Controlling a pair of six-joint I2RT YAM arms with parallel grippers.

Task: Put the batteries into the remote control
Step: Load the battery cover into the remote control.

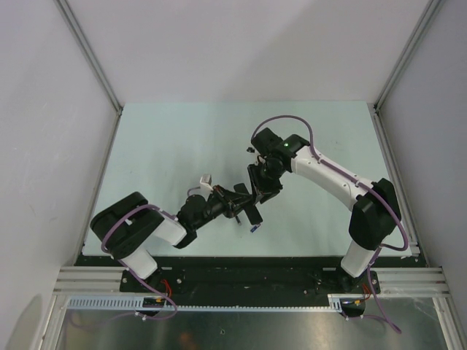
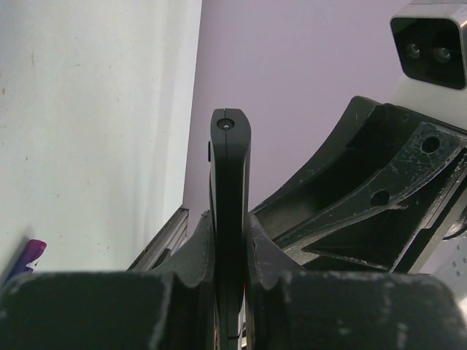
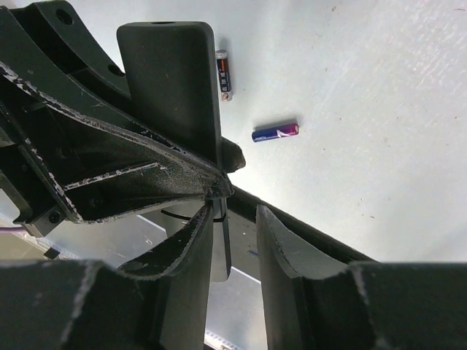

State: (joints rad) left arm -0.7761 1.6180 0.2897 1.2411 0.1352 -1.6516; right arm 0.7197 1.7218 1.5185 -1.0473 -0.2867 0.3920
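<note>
From the left wrist, you see the remote control (image 2: 230,160) edge-on, a thin black bar standing up between the left fingers (image 2: 195,251). They are clamped tight on its lower part, one on each flat face. At the lower left, the tip of a blue and purple battery (image 2: 28,257) shows on the pale counter (image 2: 87,146); this view shows no more of it.

The right wrist gives you the remote's broad face instead, held out over the counter. It also shows that blue battery whole, lying flat and clear of the remote. A second battery (image 3: 223,74), dark and white with an orange band, lies just past the remote's long edge, apart from the blue one. The right fingers (image 3: 191,270) stand a narrow gap apart with nothing between them, and the remote's lower end is just beside the left-hand one.

From the top camera, the two arms meet over the middle of the counter and the remote shows as a black bar sticking out on both sides of the left fingers. The blue battery is plain, on the counter just on the near side of the left fingers.
</note>
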